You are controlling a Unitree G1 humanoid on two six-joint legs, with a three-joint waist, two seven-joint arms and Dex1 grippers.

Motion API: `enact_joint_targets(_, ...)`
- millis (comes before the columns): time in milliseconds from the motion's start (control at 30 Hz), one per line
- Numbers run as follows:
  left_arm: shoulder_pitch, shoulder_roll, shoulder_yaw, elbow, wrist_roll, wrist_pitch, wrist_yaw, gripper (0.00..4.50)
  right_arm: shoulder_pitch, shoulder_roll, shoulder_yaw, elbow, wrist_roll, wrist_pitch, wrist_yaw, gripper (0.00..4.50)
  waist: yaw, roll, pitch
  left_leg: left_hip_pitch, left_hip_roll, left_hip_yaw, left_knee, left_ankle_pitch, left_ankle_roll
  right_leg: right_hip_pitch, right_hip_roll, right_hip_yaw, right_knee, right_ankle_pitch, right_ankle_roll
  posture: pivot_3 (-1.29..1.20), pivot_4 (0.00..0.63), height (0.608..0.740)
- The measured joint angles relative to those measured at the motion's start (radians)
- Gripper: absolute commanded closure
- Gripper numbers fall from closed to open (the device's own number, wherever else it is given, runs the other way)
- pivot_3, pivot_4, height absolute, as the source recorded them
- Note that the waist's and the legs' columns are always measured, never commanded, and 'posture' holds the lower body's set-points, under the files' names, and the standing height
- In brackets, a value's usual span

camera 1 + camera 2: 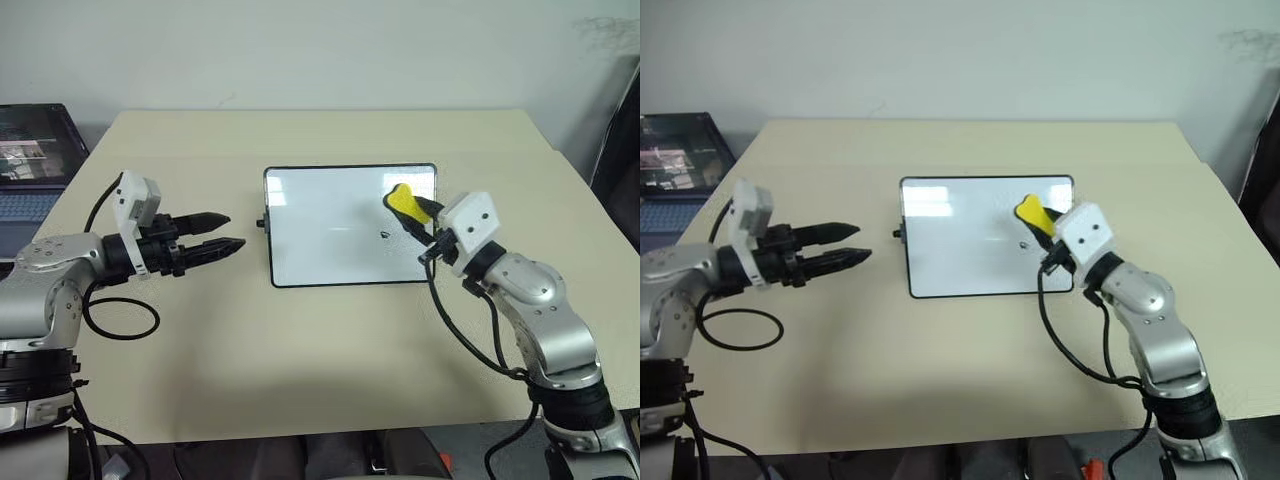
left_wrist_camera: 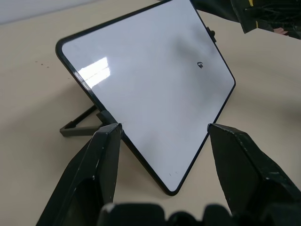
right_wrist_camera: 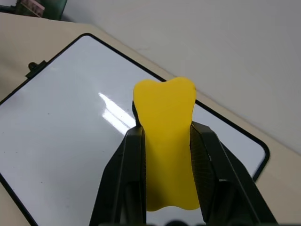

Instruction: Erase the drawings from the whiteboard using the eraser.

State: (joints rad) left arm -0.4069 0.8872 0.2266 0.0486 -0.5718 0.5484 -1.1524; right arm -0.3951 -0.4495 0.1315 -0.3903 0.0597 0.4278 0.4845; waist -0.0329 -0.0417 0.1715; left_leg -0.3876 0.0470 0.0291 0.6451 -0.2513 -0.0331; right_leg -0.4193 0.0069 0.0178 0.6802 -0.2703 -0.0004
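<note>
The whiteboard [image 1: 325,245] stands propped at a tilt on a black stand in the middle of the tan table. A small black scribble [image 1: 386,236] of the drawings marks its right half, and a tiny dot [image 3: 48,113] sits further left. My right gripper [image 1: 416,214] is shut on the yellow eraser [image 1: 402,199], which hangs over the board's upper right part, just above the scribble. Whether the eraser touches the board I cannot tell. To the left of the board, a short way from its edge, my left gripper [image 1: 233,232] is open and empty, pointing at the board.
An open laptop [image 1: 30,160] rests at the table's far left edge. A black cable loop [image 1: 120,320] hangs from my left arm. A dark object [image 1: 620,150] stands past the table's right side.
</note>
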Motion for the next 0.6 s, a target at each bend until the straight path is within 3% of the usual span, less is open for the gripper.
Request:
enact_joint_targets(233,0.056,0.004,0.014,0.001,0.003,-0.030,-0.018,1.36,-0.047,-0.062,0.101,0.172,-0.110,-0.091,0.062,3.54,0.001,0.000,0.000,-0.001,0.000,0.000,0.000,0.000,0.000,-0.001,0.000,-0.001,0.000,0.000,0.000,0.00,0.150,0.740)
enact_joint_targets(600,0.094,0.005,0.054,-0.009,-0.020,-0.035,-0.018,1.36,-0.143,-0.097,0.124,0.271,-0.200,-0.117,0.104,3.54,0.001,0.000,0.000,-0.002,0.001,0.000,0.000,0.000,0.000,-0.001,-0.001,-0.001,0.000,0.000,0.000,0.00,0.150,0.740)
